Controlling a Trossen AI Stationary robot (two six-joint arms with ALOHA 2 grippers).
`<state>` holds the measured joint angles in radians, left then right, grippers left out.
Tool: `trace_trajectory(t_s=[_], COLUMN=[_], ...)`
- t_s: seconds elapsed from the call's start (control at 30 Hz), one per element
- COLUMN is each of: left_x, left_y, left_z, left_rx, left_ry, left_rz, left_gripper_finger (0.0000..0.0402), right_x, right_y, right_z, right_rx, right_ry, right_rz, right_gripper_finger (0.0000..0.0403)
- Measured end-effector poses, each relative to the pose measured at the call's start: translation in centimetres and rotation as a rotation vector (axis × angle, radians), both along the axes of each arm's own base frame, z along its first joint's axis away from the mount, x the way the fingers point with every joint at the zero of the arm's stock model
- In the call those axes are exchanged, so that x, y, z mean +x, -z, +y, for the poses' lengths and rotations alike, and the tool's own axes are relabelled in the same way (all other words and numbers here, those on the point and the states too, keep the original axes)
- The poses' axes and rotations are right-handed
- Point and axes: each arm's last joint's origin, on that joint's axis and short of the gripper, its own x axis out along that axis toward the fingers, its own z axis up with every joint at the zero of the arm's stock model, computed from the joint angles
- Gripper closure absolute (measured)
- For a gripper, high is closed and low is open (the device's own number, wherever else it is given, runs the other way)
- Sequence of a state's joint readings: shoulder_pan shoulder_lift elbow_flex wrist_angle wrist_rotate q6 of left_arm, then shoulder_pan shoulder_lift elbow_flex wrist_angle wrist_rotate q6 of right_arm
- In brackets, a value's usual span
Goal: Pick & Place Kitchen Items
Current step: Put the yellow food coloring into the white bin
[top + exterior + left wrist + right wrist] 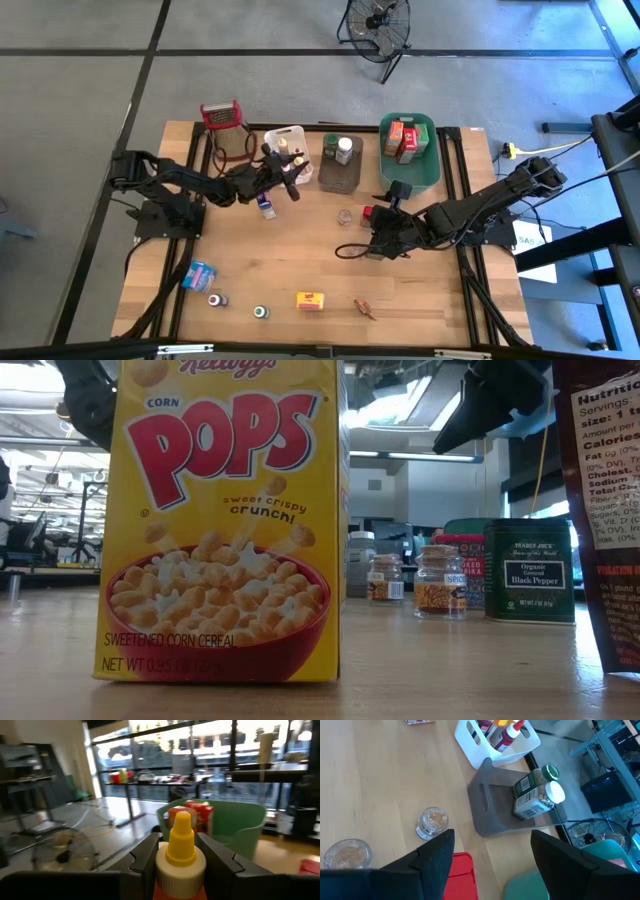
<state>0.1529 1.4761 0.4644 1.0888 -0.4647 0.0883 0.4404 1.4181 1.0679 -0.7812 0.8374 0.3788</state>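
Note:
My left gripper reaches level toward the white tub at the back and is shut on a small bottle with a yellow nozzle cap. My right gripper hovers open above the table's middle right, beside a red tin and two small glass jars. Nothing is between its fingers. The other kitchen items stand on the table near its front edge: a blue box, two tiny bottles and a yellow box. My left gripper pinches the bottle between its two fingers, at the white collar and the shoulder under the yellow cap. The fingers come in level from the table's left side. The bottle stands upright in the hold; its base is out of the picture.
A grey tub holds a green tin and a white-capped jar. A green tub holds red boxes. A mesh thing with a red top stands at the back left. A small blue-and-white box sits below my left gripper.

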Motion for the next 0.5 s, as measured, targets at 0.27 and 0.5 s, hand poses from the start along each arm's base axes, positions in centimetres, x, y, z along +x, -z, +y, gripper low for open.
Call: trace_trajectory(t_s=[0.27, 0.5], left_x=[-0.1, 0.5], left_y=[0.1, 1.7], left_z=[-0.2, 0.4], left_rx=[-0.034, -0.062], left_ry=[-0.118, -0.185], left_rz=[-0.018, -0.049], left_gripper_finger=[0.029, 0.029], right_x=[0.0, 0.0], right_y=[-0.1, -0.1], right_z=[-0.1, 0.0], right_rx=[-0.025, -0.018], right_ry=[0.013, 0.013], right_rz=[-0.015, -0.015], right_gripper_finger=[0.0137, 0.0137])
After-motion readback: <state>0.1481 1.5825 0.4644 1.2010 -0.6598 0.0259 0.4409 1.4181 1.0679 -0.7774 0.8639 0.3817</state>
